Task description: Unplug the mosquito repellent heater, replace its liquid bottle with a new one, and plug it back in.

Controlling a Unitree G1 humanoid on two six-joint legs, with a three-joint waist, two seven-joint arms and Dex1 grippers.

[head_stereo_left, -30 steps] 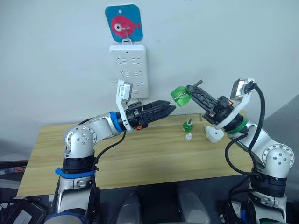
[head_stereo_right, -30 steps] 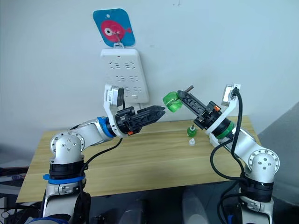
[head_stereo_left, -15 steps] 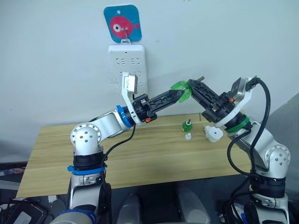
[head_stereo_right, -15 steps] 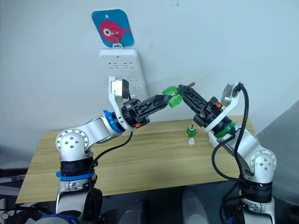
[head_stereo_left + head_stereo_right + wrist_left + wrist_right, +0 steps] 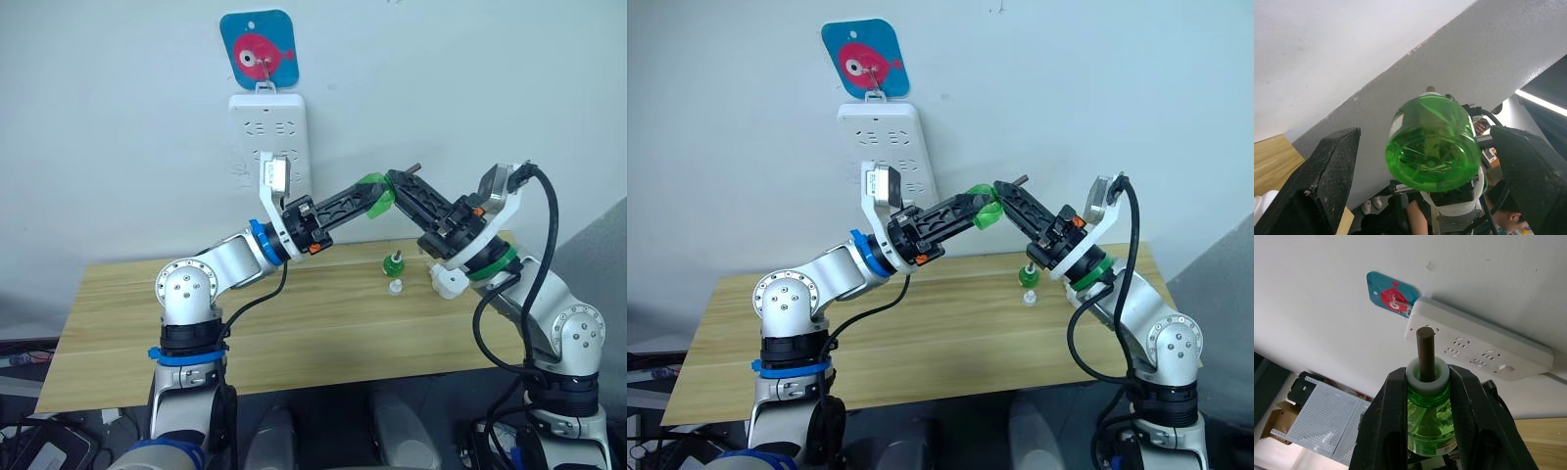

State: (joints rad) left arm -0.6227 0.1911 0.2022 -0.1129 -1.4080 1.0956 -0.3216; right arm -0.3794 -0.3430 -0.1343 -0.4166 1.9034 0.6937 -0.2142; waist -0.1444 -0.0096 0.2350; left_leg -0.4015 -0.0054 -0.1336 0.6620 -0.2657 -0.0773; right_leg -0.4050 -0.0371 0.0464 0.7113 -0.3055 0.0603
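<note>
A wooden table (image 5: 294, 333) carries a small green bottle (image 5: 393, 263) and the white heater (image 5: 449, 282).

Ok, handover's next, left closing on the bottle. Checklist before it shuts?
1. Right gripper shut on the bottle at its neck: ok.
2. Left gripper open, one finger on each side of the bottle's base: ok.
3. Left fingers apart from the bottle on both sides: ok.
4. Wick straight, standing out of the neck: ok.
5. Heater off the power strip, lying on the table: ok.
6. Held bottle is the new one, not the second bottle standing on the table: cannot tell.
</note>
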